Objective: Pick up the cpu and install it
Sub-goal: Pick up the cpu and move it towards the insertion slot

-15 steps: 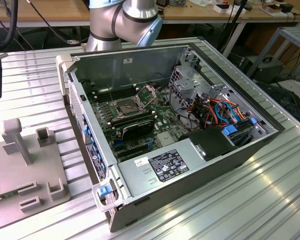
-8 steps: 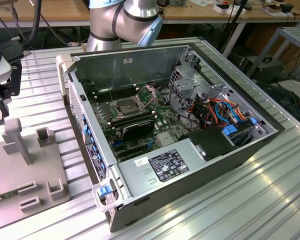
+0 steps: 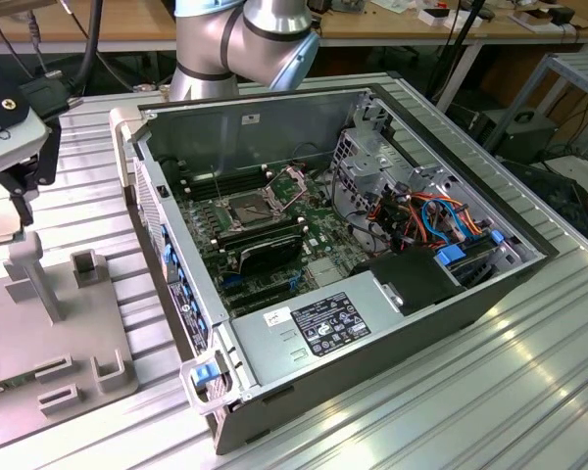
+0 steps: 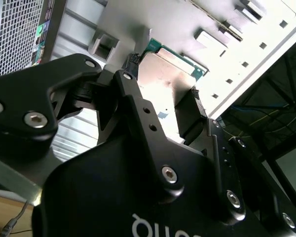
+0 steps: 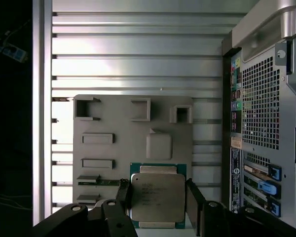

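cpu | pinched by two opposite edges in claw | over grey fixture tray, well apart from open socket in PC case | risk: thin edge grip slips or tilts, likely misseat, bent socket pins

Silver arm with pale-blue joint caps.
Matte black gripper: 2 jointed linkage fingers, silver hex-socket screws, white lettering on its body.
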You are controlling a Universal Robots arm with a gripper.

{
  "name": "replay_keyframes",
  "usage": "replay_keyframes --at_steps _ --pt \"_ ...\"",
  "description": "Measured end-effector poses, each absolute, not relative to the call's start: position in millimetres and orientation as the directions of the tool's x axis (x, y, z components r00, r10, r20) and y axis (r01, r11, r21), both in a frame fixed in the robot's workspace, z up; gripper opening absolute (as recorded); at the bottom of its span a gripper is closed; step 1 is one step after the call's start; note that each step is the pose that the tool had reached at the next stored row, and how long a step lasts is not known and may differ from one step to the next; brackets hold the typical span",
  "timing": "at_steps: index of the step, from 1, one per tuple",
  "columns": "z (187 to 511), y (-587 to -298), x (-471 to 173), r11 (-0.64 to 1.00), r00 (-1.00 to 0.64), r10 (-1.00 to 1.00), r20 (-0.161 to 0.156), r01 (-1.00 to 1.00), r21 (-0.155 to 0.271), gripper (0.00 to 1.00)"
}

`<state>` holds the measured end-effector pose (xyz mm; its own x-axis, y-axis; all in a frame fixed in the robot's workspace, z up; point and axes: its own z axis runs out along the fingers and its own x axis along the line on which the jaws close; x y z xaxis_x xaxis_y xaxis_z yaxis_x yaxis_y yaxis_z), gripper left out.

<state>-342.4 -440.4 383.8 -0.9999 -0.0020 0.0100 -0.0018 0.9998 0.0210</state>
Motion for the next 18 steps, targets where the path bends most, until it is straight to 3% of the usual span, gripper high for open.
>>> replay_keyframes --at_steps 18 --pt "384 -440 -314 1.000 -1.000 -0.002 0.010 -0.002 0.021 0.55"
